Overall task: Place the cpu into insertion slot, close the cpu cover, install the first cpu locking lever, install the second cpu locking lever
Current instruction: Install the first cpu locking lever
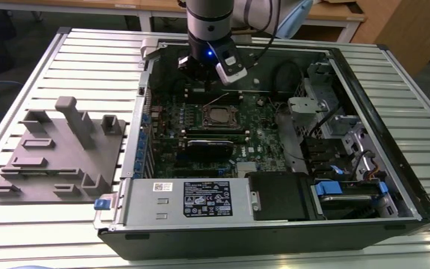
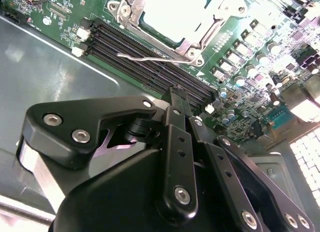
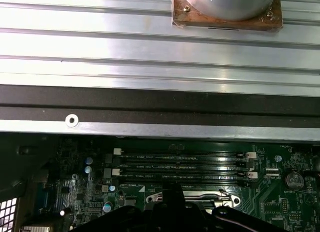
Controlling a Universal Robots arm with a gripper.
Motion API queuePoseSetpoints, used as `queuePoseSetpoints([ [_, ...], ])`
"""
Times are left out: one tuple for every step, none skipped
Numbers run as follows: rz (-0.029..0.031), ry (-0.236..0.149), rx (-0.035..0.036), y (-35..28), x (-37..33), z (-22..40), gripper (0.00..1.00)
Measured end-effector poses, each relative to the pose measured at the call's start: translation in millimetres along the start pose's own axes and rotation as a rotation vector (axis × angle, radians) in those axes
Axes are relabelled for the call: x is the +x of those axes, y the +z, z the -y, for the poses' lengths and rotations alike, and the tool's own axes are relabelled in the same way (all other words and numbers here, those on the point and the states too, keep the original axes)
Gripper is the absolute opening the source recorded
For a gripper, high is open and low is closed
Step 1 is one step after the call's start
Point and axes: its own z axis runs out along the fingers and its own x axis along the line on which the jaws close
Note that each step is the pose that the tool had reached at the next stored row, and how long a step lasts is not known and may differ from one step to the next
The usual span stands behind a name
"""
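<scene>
Tool (image 2: 176, 97): closed, gripping nothing, tip poised above memory slots (image 2: 150, 70) beside insertion slot (image 2: 122, 10); posture suits pushing rather than grasping.
Cpu (image 2: 175, 9): seated in slot, apparently framed by lowered cpu cover (image 2: 197, 40).
Locking lever (image 2: 155, 58): loose, unlatched.

Robotics laboratory or workshop bench — an open computer case (image 1: 260, 244) lies on a slatted aluminium worktable (image 1: 43, 224) beside a grey moulded fixture block (image 1: 58, 162), beneath an industrial robot arm (image 1: 210, 22); wooden desks (image 1: 335, 14) stand behind, suggesting a shared research room.
</scene>
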Motion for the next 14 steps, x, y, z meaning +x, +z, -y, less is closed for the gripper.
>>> queuePoseSetpoints([
  [0.0001, 0.000, -0.0001, 0.1, 0.0, 0.0, 0.10],
  [0.0001, 0.000, -0.0002, 0.2, -0.2, 0.0, 0.10],
  [0.0002, 0.000, -0.0003, 0.4, -0.5, 0.1, 0.10],
  [0.0002, 0.000, -0.0002, 0.5, -0.7, 0.1, 0.10],
  [0.0001, 0.000, -0.0002, 0.6, -0.7, 0.1, 0.10],
  [0.0003, 0.000, -0.0004, 1.3, -0.7, 0.2, 0.10],
  [0.0002, 0.000, -0.0003, 1.9, -0.6, 0.4, 0.10],
  [0.0002, 0.000, -0.0002, 2.6, -0.6, 0.5, 0.10],
  [0.0003, 0.000, -0.0003, 3.3, -0.6, 0.7, 0.10],
  [0.0002, 0.000, -0.0002, 3.6, -0.5, 0.8, 0.10],
  [0.0001, 0.000, -0.0001, 3.9, -0.6, 0.8, 0.10],
  [0.0001, 0.000, -0.0001, 4.2, -0.9, 0.9, 0.10],
  [0.0002, 0.000, -0.0002, 5.0, -2.5, 1.0, 0.10],
  [0.0002, 0.000, -0.0003, 5.3, -3.3, 1.1, 0.10],
])
